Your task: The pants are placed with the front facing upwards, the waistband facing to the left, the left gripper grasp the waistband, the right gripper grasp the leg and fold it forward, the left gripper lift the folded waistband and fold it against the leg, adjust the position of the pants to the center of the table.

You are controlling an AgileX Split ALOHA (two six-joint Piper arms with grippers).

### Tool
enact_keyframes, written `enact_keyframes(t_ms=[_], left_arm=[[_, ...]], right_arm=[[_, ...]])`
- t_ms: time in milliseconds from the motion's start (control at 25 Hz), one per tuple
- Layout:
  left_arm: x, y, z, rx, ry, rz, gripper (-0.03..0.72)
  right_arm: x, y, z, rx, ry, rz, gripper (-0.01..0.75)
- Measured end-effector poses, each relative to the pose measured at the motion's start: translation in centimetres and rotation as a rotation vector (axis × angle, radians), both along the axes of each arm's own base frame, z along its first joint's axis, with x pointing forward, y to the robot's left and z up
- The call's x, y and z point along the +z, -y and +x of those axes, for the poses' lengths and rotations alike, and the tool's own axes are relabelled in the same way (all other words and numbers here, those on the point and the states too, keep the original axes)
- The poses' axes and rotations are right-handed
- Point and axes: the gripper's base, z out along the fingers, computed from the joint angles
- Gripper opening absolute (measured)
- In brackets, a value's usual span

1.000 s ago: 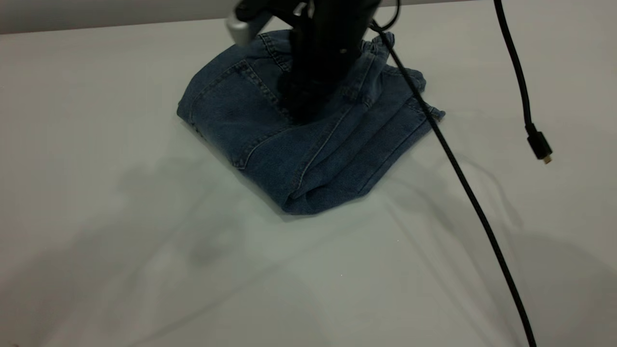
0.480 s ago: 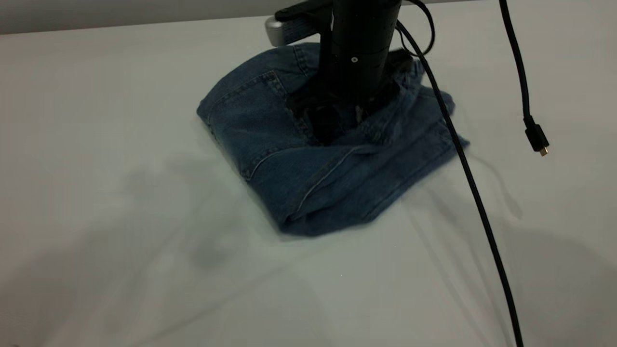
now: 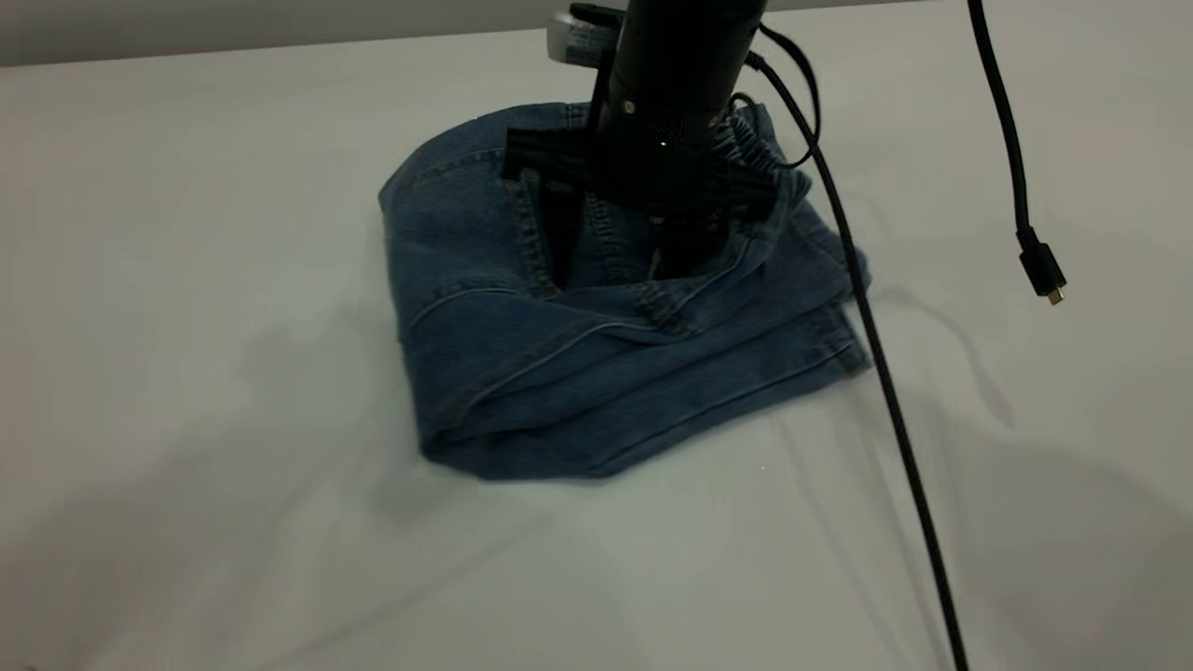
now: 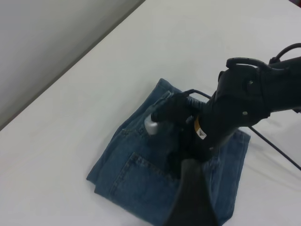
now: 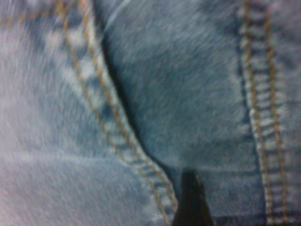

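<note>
The blue denim pants point(image 3: 559, 373) lie folded in a thick bundle on the white table point(image 3: 186, 233), a little behind its middle. The puckered waistband point(image 3: 766, 154) shows at the bundle's far right, beside the arm. My right gripper point(image 3: 623, 270) comes straight down onto the top of the pants, open, both fingers pressing into the denim. The right wrist view is filled with denim and orange stitching point(image 5: 108, 108). My left gripper point(image 4: 190, 172) hovers above and away from the pants point(image 4: 127, 179), looking down at the right arm point(image 4: 235, 108); it holds nothing that I can see.
The right arm's black cable point(image 3: 885, 373) trails over the pants' right edge toward the table front. A second cable with a plug point(image 3: 1042, 272) hangs at the right. The table's far edge point(image 3: 186, 51) runs just behind the pants.
The right gripper has turned on top of the pants and now stands with its fingers spread. The bundle has swung round under it and slid toward the table front.
</note>
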Motion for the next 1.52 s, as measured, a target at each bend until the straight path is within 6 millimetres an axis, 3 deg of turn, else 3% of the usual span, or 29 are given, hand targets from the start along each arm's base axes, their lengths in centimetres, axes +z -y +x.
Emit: enact_keyframes(t_ms=[320, 520, 680, 960, 1040, 1280, 1520], left_arm=[[0.0, 0.0, 0.0, -0.001, -0.001, 0.0, 0.498], [0.0, 0.0, 0.0, -0.001, -0.001, 0.0, 0.498], [0.0, 0.0, 0.0, -0.001, -0.001, 0.0, 0.498], [0.0, 0.0, 0.0, -0.003, 0.001, 0.001, 0.498], [0.0, 0.0, 0.0, -0.003, 0.001, 0.002, 0.498], [0.0, 0.0, 0.0, -0.004, 0.002, 0.002, 0.498], [0.0, 0.0, 0.0, -0.006, 0.0, -0.003, 0.498]], right_arm=[[0.3, -0.7, 0.9, -0.284, 0.001, 0.13, 0.442], [0.4, -0.7, 1.1, -0.355, -0.004, 0.145, 0.442], [2.2, -0.6, 1.5, -0.344, 0.052, 0.16, 0.442], [9.4, 0.2, 1.8, -0.084, 0.318, 0.099, 0.442], [10.5, 0.5, 1.6, 0.022, 0.379, 0.052, 0.442], [8.4, 0.0, 0.2, 0.507, 0.386, -0.133, 0.442], [4.7, -0.6, -0.4, 0.888, 0.398, -0.22, 0.442]])
